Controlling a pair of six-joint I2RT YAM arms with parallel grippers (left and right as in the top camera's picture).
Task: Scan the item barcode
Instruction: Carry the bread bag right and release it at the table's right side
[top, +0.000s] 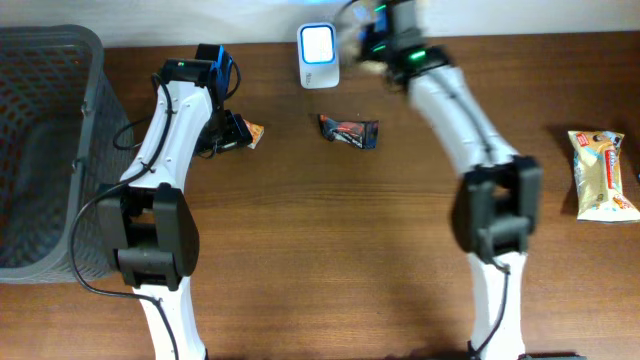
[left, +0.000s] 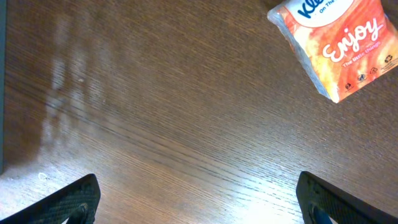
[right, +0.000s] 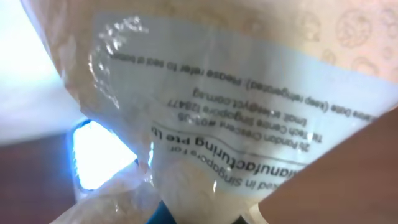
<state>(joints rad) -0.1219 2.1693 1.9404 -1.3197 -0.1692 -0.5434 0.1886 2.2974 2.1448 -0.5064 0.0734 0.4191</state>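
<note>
Packet of pale crinkled plastic (right: 249, 112) is held clamped in the right fingers (top: 372, 48) just beside the white, blue-lit scanner (top: 318, 55), which lies to its left; left fingers (left: 68, 202) are spread, empty.

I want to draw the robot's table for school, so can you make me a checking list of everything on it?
Surface: brown wooden table, no spills seen.
Job's things: white scanner, lit up at the far edge; pale printed packet held close to it.
Clutter: dark snack wrapper mid-table, orange tissue pack, cream snack bag at the right edge.
Grippers: left fingers wide open and empty above the table, near the tissue pack; right fingers shut on the packet.
Cables: black cable loops beside the left arm.
Surroundings: grey basket at the left.
</note>
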